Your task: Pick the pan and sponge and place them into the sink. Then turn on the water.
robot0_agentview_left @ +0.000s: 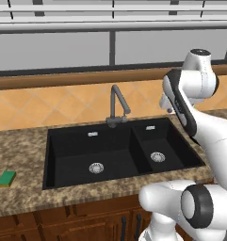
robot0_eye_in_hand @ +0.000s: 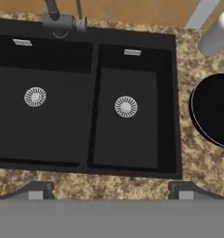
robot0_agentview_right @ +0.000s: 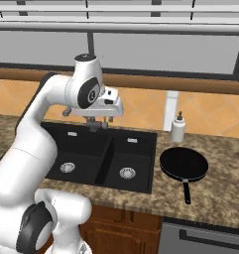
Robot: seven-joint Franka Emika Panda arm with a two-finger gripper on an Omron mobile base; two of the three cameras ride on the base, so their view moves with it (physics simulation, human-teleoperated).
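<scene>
Black sink (robot0_agentview_left: 68, 155) with silver drains, set in a speckled brown granite counter (robot0_agentview_left: 20, 146). Green-topped sponge (robot0_agentview_left: 6, 178) showing a yellow underside, black pan (robot0_agentview_right: 183, 164), white soap bottle (robot0_agentview_right: 178, 129). Orange diamond tiles (robot0_agentview_left: 49, 103) behind a dark grey faucet (robot0_agentview_left: 117, 106).

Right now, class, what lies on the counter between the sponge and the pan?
The sink lies between them: the sponge sits left of it in the left base view, the pan right of it in the right base view.

No readable text, labels, brands or numbers anywhere — not on the soap dispenser (robot0_agentview_right: 178, 127) either.
</scene>
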